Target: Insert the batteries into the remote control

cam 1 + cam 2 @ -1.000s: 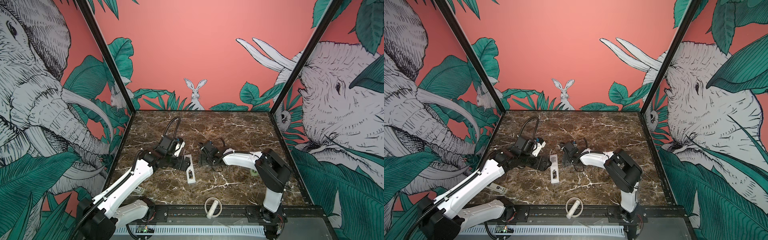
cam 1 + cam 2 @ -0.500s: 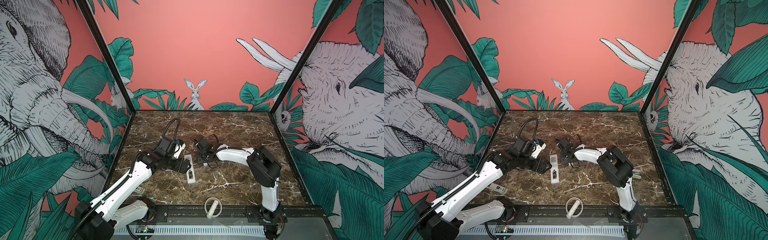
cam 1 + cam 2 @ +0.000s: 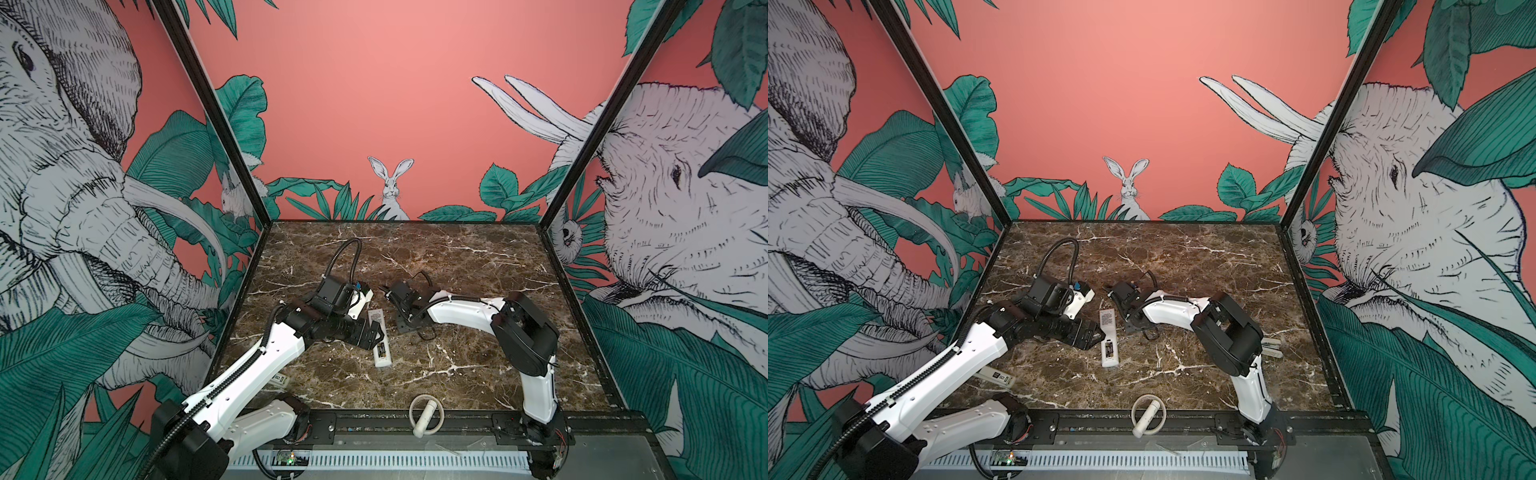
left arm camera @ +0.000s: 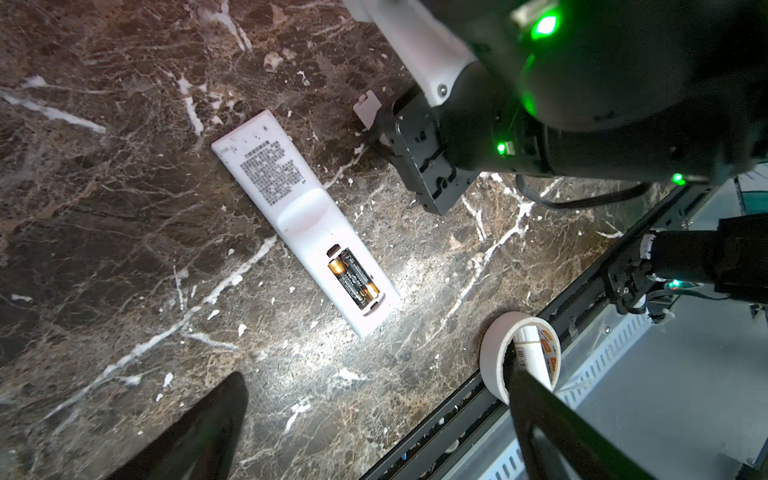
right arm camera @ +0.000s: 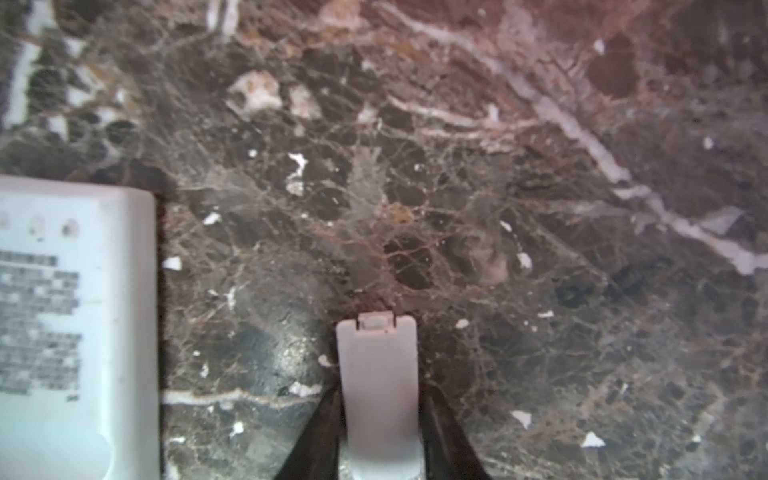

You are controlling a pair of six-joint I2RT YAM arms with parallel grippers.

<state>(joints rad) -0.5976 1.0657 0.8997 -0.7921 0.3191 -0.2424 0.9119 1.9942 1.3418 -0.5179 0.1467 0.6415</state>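
Observation:
The remote control (image 3: 380, 338) (image 3: 1108, 336) (image 4: 303, 216) lies back up in the middle of the marble table, and its far end shows in the right wrist view (image 5: 62, 332). Its compartment stands uncovered with the batteries (image 4: 353, 276) lying side by side inside, dark with orange ends. My left gripper (image 3: 376, 330) (image 4: 376, 376) hovers open over the remote's near half, holding nothing. My right gripper (image 3: 390, 297) (image 5: 380, 399) is down at the table beside the remote's far end, its fingers (image 5: 328, 415) closing on both long sides of the small white cover piece (image 5: 378, 365) (image 4: 365, 109).
A roll of white tape with a white cylinder through it (image 3: 426, 415) (image 3: 1148, 415) (image 4: 519, 353) sits on the black front rail. A second white bar (image 3: 280, 379) lies under the left arm. Another white item (image 3: 1271, 347) lies behind the right arm's elbow.
The right gripper has stayed by the remote's far end and is closing its fingers onto the white cover piece. The left arm has barely moved.

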